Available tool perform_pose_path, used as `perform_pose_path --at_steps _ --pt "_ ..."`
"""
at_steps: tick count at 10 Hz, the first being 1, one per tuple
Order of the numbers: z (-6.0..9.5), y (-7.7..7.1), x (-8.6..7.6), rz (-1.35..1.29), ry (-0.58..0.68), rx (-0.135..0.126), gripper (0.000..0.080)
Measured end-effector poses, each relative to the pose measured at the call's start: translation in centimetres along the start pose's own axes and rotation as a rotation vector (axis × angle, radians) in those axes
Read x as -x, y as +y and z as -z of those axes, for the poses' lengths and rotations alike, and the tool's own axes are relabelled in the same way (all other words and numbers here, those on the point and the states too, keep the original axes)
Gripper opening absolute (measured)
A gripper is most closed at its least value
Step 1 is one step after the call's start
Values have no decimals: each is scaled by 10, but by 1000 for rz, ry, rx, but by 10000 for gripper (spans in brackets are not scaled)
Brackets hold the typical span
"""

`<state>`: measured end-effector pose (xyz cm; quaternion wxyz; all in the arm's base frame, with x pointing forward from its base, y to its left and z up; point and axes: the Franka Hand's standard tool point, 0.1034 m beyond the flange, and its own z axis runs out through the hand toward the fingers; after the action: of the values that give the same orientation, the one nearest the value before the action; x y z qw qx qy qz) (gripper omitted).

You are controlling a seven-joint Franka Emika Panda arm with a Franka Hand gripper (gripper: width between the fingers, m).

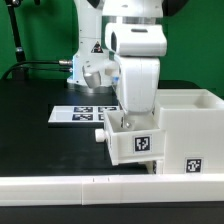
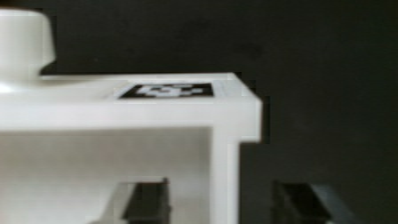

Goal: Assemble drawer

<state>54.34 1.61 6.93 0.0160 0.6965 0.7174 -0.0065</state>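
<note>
Black bench [image 1: 30, 110] across most of exterior view; green wall behind at 12 o'clock. Long low white border blocks [image 1: 60, 188] along bench edge at 6 o'clock. Marker board [image 1: 80, 112] flat on bench, just left of centre, partly hidden by arm.

Arm [image 1: 135, 40]: white, bulky, dropping from 12 o'clock toward centre of frame, wrist directly over the tray.

Drawer casing [image 1: 190, 130]: tall white box, open top, at 3 to 4 o'clock in exterior view, standing on bench, tag on its near face. Judged rigid moulded plastic, light, smooth and fairly slippery; walls thin enough to grip across.

Tray [image 1: 133, 140]: smaller white box just beside casing on its 9 o'clock side, apparently touching it; tag on front face, small round knob [image 1: 99, 134] sticking out at tray's 9 o'clock. Whether resting on bench or lifted slightly, cannot tell. Second tray not spotted.

Hand [image 1: 128, 122]: down onto top of tray, fingers mostly hidden behind wrist in exterior view. Wrist view: two dark fingers [image 2: 146, 200], parted, straddling one white tray wall [image 2: 210, 170]; knob and a tag [image 2: 169, 91] on the rim visible beyond. Gap shows between each finger and wall, so looks not fully closed; actual contact cannot be told.

Handling judgement: best hold is pinching a side wall near mid-length, as now lined up; knob too small and round for secure grip. Light part, so slip or tilt likelier than damage. Sliding into casing likely needs tray kept level and square.
</note>
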Motion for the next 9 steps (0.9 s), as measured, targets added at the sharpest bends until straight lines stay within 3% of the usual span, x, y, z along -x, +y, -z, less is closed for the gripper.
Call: perform_pose_path --at_steps 1,2,3,4,6,7,9 --pt "6 0 2 -1 -6 -9 401" --pt "14 0 5 -2 -12 -19 548" --pt "22 -1 11 0 -19 -26 548" --pt "27 -2 21 9 -24 -33 627" --pt "25 -11 43 15 -31 -74 647" --pt "22 -14 55 14 -30 -84 648" --pt "22 -14 57 10 -29 -83 648"
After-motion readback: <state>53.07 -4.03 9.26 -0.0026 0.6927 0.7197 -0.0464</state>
